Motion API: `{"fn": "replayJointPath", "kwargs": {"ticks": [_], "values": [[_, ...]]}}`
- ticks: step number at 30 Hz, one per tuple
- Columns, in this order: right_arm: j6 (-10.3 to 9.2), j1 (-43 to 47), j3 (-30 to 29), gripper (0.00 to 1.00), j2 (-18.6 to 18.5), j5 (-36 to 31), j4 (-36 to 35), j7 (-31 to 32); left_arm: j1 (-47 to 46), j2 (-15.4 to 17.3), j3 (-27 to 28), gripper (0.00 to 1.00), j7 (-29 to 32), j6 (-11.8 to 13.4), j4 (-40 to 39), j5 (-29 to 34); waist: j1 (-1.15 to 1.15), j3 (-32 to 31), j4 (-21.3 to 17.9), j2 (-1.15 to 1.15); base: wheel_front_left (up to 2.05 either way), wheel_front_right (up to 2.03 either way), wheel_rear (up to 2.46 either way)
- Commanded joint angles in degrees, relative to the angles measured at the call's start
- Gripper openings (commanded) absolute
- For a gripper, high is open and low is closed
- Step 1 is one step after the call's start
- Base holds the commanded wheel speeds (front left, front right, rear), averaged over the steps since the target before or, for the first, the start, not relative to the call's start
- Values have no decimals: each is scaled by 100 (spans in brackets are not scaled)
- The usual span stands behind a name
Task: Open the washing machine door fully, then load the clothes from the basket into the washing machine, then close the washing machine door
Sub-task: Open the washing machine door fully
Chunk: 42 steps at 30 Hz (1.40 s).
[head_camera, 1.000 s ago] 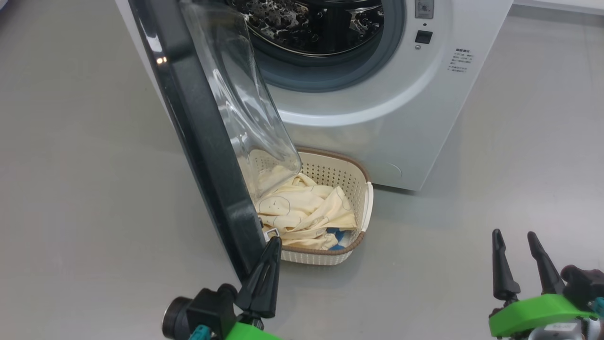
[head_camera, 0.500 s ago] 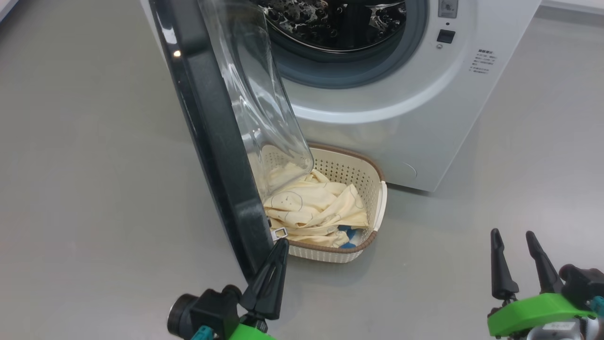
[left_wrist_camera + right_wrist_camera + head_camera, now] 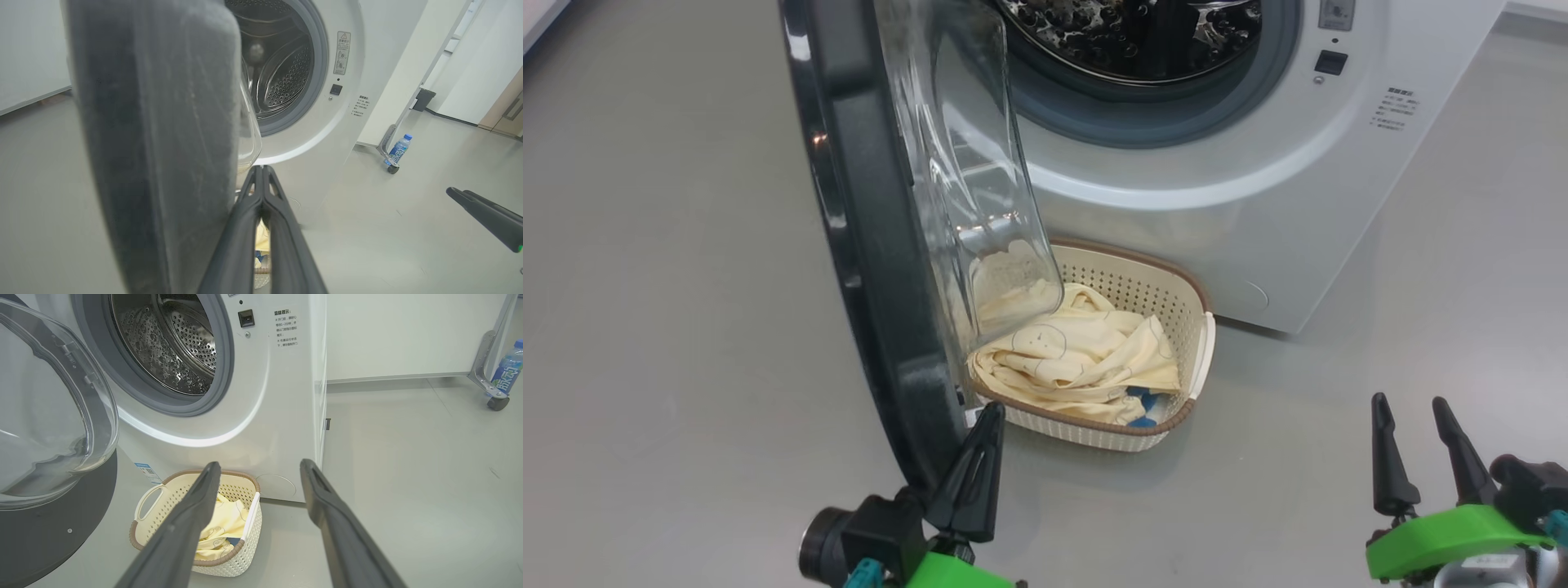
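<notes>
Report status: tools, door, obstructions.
Left tool shut, tip beside washing machine door rim. Right tool open, empty. Door partly open; clothes in basket. Door glass overhangs basket.

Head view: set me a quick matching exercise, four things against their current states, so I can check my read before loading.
1. round black-rimmed glass washing machine door
2. pale-yellow fabric clothes
3. left gripper
4. right gripper

A. open, empty
B. standing open
C. shut, near the door's lower edge
D. heaped in the cream perforated plastic basket

Pairs: 1-B, 2-D, 3-C, 4-A
</notes>
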Motion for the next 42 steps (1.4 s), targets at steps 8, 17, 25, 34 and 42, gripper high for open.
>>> {"fn": "replayJointPath", "kwargs": {"ticks": [8,17,25,34,42], "values": [[9,-278,124,100,-74,-55,-148,-55,-290,202,626,0,-74,317,-113,39,0,51,344,0,0,0,0],[9,-256,128,100,-74,-85,-110,-55,-352,310,1128,0,-150,570,248,-153,0,-18,556,0,0,0,0],[9,-203,119,100,-74,-112,-94,-55,-547,464,1534,0,-234,661,726,-246,0,-68,672,0,0,0,0],[9,-186,144,100,-74,-168,-79,-55,-988,526,2032,0,-295,696,1477,-286,0,-104,771,0,0,0,0],[9,-202,195,100,-107,-190,-67,-55,-1377,596,2679,0,-298,675,1884,-149,0,-41,732,0,0,0,0]]}}
